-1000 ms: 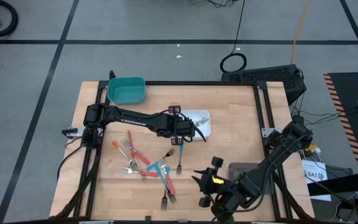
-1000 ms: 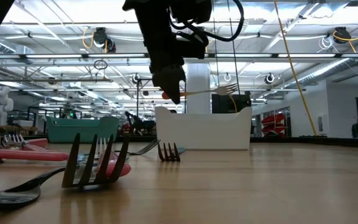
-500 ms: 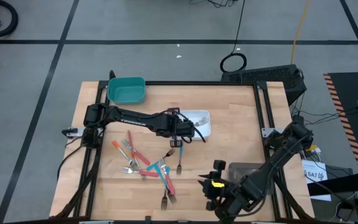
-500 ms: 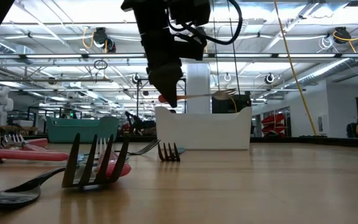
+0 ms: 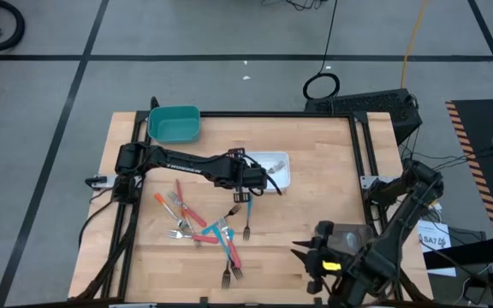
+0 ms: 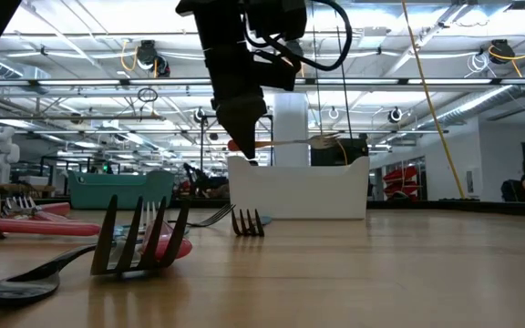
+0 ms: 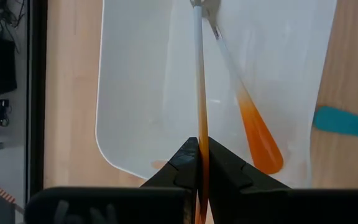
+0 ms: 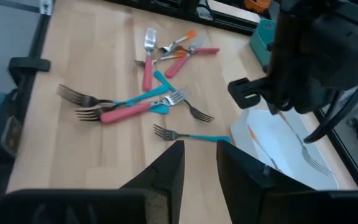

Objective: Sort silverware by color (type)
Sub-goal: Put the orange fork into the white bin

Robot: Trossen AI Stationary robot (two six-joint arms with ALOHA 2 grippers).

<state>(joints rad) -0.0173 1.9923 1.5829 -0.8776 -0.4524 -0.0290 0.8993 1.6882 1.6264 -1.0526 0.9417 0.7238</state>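
My left gripper (image 5: 251,177) hangs over the white tray (image 5: 278,168), shut on an orange-handled fork (image 6: 285,141). A second orange-handled fork (image 7: 253,130) lies flat inside that tray. Several red, orange and teal-handled forks (image 5: 204,227) lie scattered on the wooden table toward the near edge, and the right wrist view shows them as a pile of forks (image 8: 142,99). My right gripper (image 5: 305,261) is open, raised at the near right corner and away from the forks. My left gripper pinches the fork's orange handle (image 7: 201,158) near its free end between its two fingers. The fingers (image 6: 244,123) come from above, pointing down, across the handle. The fork is lifted clear and lies about level over the white tray, its metal head (image 6: 324,139) toward the table's right.
A teal tray (image 5: 175,125) sits at the far left corner. A grey tray (image 5: 349,234) lies near the right arm. In the low view two forks (image 6: 139,241) stand close to the camera. The table's right half is mostly bare wood (image 5: 323,188).
My left gripper has sunk a little over the white tray, and the held fork has come down with it, staying level. My right arm has drawn back toward the table's near right corner.
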